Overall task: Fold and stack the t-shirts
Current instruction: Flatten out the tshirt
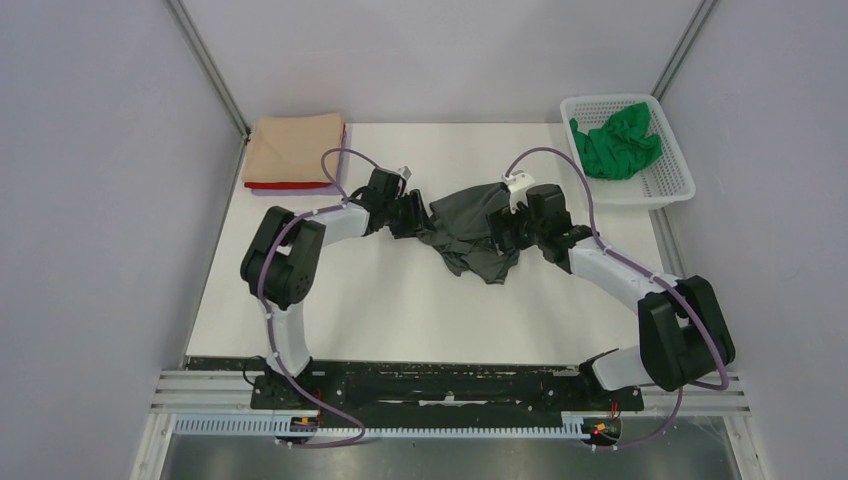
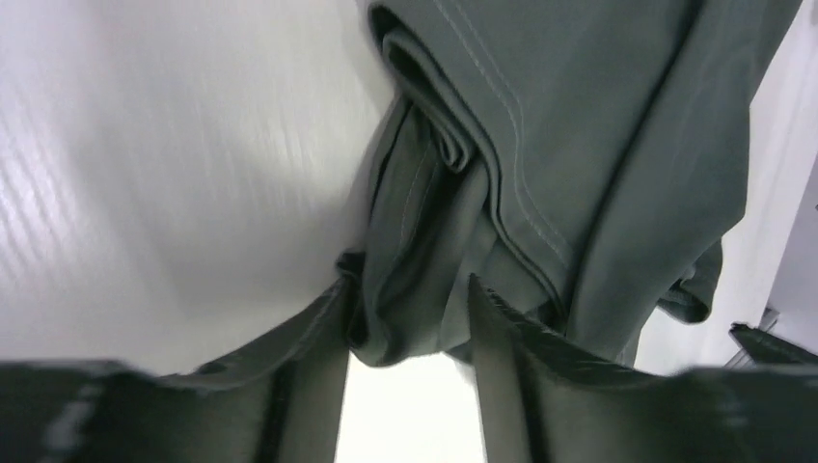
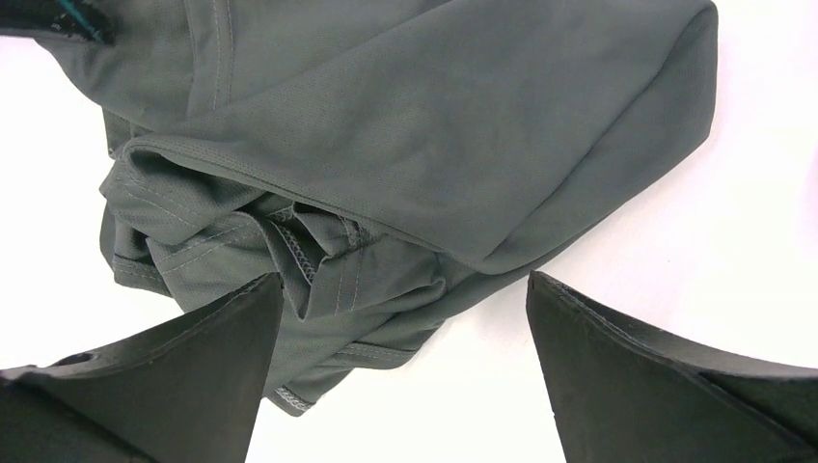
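Note:
A dark grey t-shirt (image 1: 470, 240) lies crumpled in the middle of the table. My left gripper (image 1: 410, 213) is at its left edge, and in the left wrist view the gripper (image 2: 405, 289) is closing on a bunched fold of the shirt (image 2: 579, 125). My right gripper (image 1: 505, 235) is over the shirt's right side. In the right wrist view it (image 3: 400, 280) is open wide and empty, one finger over the hem of the shirt (image 3: 434, 125). A folded tan t-shirt (image 1: 295, 145) tops a stack over a red one (image 1: 285, 185). A bright green t-shirt (image 1: 618, 143) is crumpled in the basket.
The white mesh basket (image 1: 672, 190) stands at the back right corner of the white table (image 1: 400, 310). The folded stack is at the back left corner. Grey walls close in on three sides.

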`<act>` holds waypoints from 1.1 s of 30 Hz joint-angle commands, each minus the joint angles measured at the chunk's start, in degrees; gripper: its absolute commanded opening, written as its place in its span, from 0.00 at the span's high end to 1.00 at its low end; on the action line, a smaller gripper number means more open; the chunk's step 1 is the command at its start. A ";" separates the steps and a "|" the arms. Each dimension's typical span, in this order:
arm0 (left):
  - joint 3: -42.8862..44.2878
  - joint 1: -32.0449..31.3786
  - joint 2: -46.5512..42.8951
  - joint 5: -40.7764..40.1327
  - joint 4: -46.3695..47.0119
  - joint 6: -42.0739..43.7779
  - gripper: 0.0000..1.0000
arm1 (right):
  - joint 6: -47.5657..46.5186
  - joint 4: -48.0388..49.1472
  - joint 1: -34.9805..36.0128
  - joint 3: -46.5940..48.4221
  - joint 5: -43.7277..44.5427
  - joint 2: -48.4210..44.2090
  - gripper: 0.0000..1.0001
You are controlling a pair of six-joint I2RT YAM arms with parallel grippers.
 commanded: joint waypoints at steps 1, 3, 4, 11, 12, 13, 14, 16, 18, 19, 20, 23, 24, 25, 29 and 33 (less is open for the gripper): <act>2.71 -0.41 3.90 1.62 2.74 -2.18 0.52 | 0.08 1.17 0.31 0.26 -0.18 0.62 0.02; 2.10 -0.60 3.47 2.06 3.45 -1.86 0.67 | 0.16 1.12 0.30 0.17 -0.03 0.53 0.02; 1.28 -0.65 2.84 1.69 3.61 -1.83 0.78 | 0.37 1.13 0.30 0.08 0.15 0.53 0.02; -1.20 -0.66 -1.42 -1.51 3.06 0.05 0.98 | 1.95 0.43 1.46 1.65 -3.37 3.91 0.14; -1.15 -0.69 -1.68 -1.65 2.82 0.18 0.98 | 2.30 0.63 1.75 1.60 -4.68 4.31 0.17; -1.25 -0.65 -1.87 -1.62 2.74 0.26 0.98 | 2.73 0.74 2.10 1.45 -4.69 4.53 0.19; -1.33 -0.65 -2.06 -1.55 2.73 0.27 0.98 | 3.40 0.95 2.38 1.25 -3.99 4.65 0.20; -1.50 -0.66 -2.47 -1.54 2.67 0.25 0.98 | 4.05 1.46 2.42 1.03 -2.93 5.08 0.23; -1.60 -0.67 -2.70 -1.22 2.74 0.27 0.98 | 6.88 4.18 2.43 0.25 -1.89 5.47 0.29; -1.68 -0.71 -2.84 -1.07 2.74 0.47 0.98 | 7.76 5.53 2.44 -0.19 -1.73 5.60 0.32; -1.83 -0.73 -2.98 -0.96 3.05 0.64 0.98 | 8.81 7.97 2.50 -0.63 -1.75 5.96 0.38; -2.20 -0.66 -3.50 -1.10 3.56 1.24 0.98 | 11.17 10.54 2.49 -1.21 -1.53 7.24 0.49; -2.21 -0.66 -3.62 -1.08 3.58 1.38 0.98 | 11.54 10.75 2.50 -1.24 -1.38 7.55 0.51; -2.09 -0.71 -3.64 -1.04 3.59 1.47 0.98 | 11.94 10.53 2.50 -1.16 -1.29 8.01 0.51; -2.18 -0.68 -3.90 -1.09 3.61 1.54 0.98 | 12.21 8.85 2.50 -1.53 -1.01 8.19 0.50; -2.29 -0.72 -4.41 -1.53 3.27 1.83 0.98 | 12.97 7.21 2.50 -3.34 -0.08 6.64 0.50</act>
